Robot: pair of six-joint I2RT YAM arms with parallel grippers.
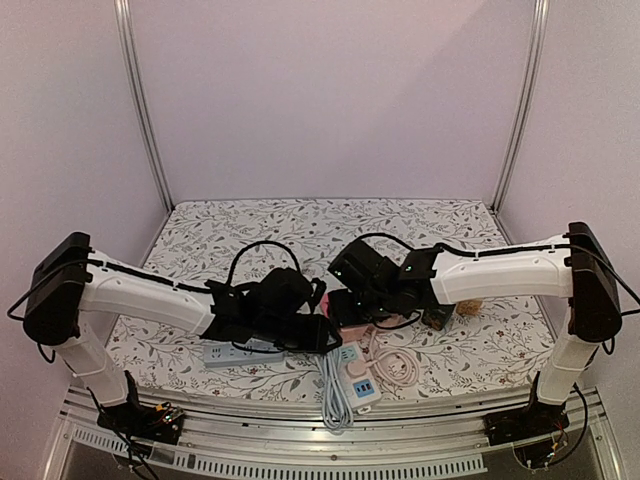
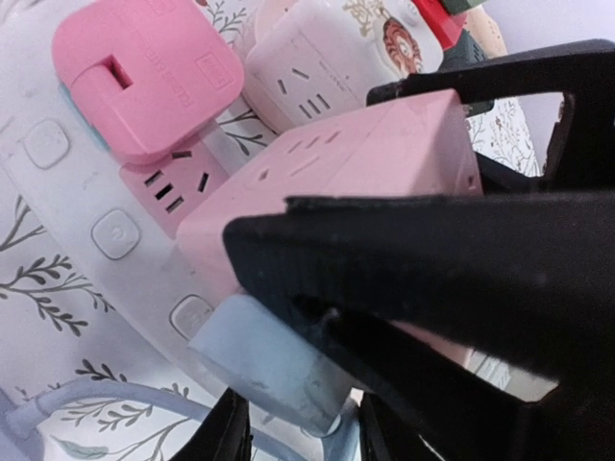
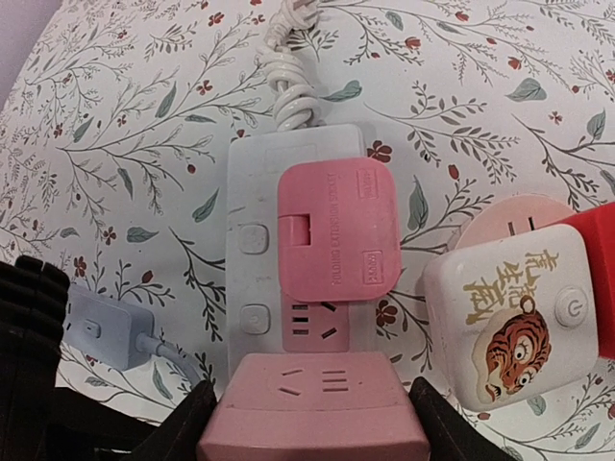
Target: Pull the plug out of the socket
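Observation:
A white power strip [image 3: 252, 192] lies on the flowered cloth, also seen in the top view [image 1: 357, 378]. A flat pink plug [image 3: 336, 230] sits in one of its sockets. A pink cube plug [image 3: 317, 403] sits over the strip's near end, with my right gripper [image 3: 315, 427] shut on its sides. I cannot tell whether its pins are still in the socket. My left gripper [image 2: 303, 430] has its fingers [image 2: 231, 434] on either side of a pale blue plug [image 2: 269, 360] at the strip's edge. Contact there is not clear. Both grippers meet at the table's front centre [image 1: 335, 320].
A white cube with a tiger picture [image 3: 519, 322] and a red block [image 3: 601, 269] stand just right of the strip. The strip's coiled white cord [image 3: 288, 86] leads away. A grey strip [image 1: 228, 353] lies front left and a pink cable [image 1: 395, 368] front right.

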